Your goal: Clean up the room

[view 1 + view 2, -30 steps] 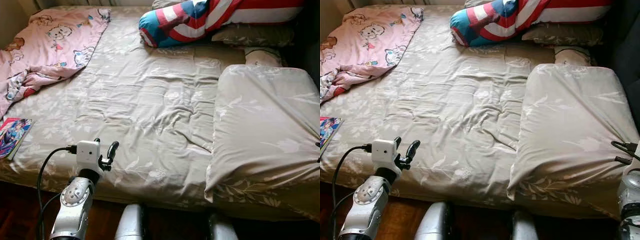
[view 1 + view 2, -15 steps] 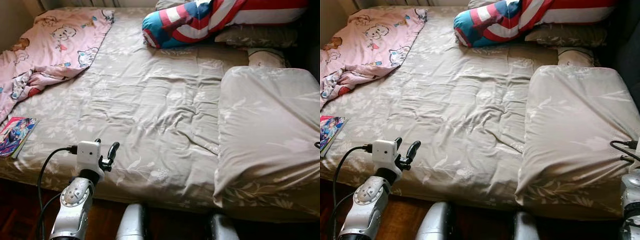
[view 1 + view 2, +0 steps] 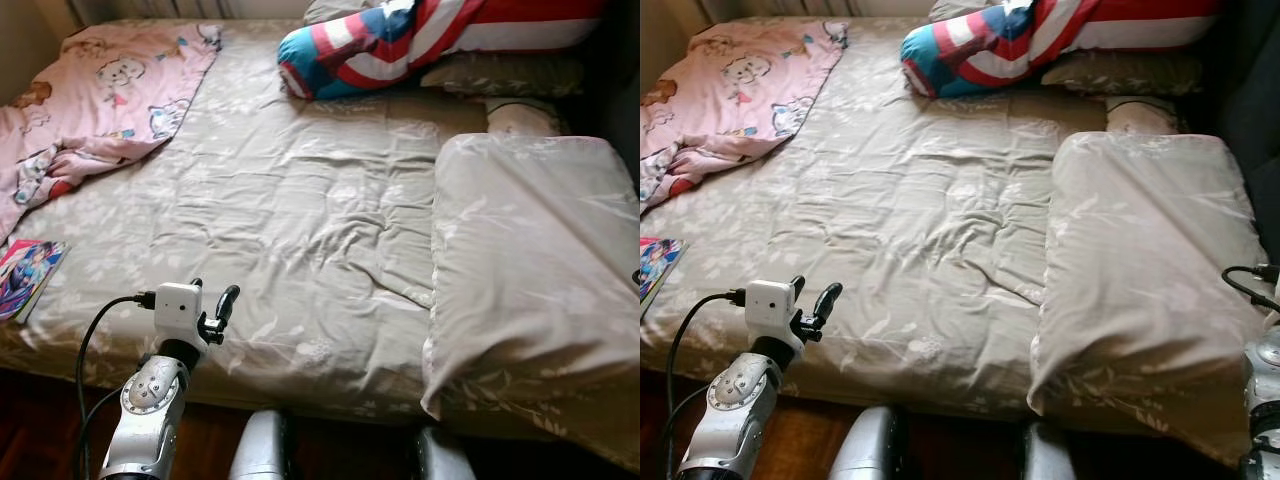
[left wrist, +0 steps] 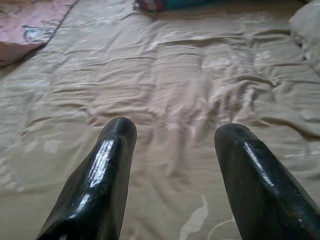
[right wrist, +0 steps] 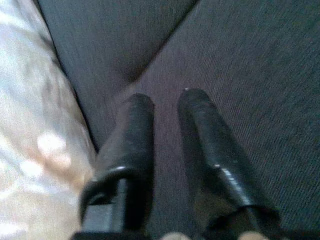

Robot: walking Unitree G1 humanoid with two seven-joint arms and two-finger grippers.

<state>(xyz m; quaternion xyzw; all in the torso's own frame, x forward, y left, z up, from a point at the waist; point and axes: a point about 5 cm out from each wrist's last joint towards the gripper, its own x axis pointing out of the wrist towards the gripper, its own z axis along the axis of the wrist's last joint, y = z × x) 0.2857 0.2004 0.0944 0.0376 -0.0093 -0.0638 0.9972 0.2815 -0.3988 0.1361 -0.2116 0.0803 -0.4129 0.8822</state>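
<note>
A bed with a beige leaf-print sheet lies before me. A folded beige duvet rests on its right side. A crumpled pink cartoon blanket covers the far left corner. A colourful book lies at the bed's left edge. A red, white and blue shield cushion leans at the head. My left gripper hovers open over the bed's near edge, its fingers spread with only sheet between them. My right gripper is open and empty, facing dark grey fabric beside the pale bedding.
Beige pillows lie under the cushion at the head, with a small pale pillow below them. Dark wooden floor shows under the bed's near edge. My right arm hangs low at the bed's right corner.
The whole picture shifts slightly between frames, so the camera has moved. My right gripper has risen and turned a little; my left arm and the things on the bed stay where they were.
</note>
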